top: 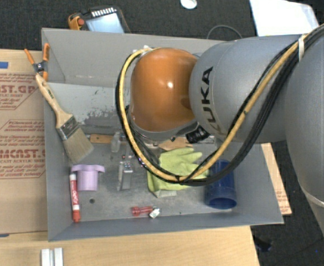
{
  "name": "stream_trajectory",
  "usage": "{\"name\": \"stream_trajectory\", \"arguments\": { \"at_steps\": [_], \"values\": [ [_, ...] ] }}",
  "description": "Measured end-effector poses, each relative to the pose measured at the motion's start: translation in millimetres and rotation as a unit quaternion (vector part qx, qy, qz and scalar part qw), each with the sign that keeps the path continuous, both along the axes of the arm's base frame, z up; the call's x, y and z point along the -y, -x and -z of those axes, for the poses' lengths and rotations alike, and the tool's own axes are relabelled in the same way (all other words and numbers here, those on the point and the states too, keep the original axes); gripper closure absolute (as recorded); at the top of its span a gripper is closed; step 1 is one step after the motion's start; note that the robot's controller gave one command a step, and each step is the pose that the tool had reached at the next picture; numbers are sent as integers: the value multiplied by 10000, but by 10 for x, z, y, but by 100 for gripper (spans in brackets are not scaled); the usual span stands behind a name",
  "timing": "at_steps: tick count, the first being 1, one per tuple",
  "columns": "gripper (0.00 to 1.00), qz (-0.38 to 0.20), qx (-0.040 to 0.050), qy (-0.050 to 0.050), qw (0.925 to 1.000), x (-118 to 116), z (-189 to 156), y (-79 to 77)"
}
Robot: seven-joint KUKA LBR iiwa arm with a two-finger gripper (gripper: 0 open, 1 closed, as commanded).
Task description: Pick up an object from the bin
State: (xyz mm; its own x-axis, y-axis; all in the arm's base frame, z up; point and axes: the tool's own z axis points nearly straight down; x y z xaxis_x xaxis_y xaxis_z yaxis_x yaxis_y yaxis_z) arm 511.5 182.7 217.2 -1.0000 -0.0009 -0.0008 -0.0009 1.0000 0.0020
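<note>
Looking mid-frame, we see the gripper (126,173) between lilac cup (88,177) and yellow-green cloth (179,162); apart or together, we cannot tell.

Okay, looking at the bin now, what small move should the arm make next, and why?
Probably nudge the hand sideways toward the crumpled yellow-green cloth. The hand appears to be over bare floor of the grey metal bin, between the lilac plastic cup and the cloth, so closing there would likely catch nothing; the cloth lies nearest.
</note>
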Motion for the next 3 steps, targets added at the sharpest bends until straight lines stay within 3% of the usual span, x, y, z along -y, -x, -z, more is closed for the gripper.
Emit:
{"name": "stream_trajectory", "arguments": {
  "at_steps": [2, 3],
  "values": [
    [0, 134, -6, -11, 9999, 123, -43, 59],
    [0, 361, 37, -10, 9993, 421, 420, 13]
  ]
}}
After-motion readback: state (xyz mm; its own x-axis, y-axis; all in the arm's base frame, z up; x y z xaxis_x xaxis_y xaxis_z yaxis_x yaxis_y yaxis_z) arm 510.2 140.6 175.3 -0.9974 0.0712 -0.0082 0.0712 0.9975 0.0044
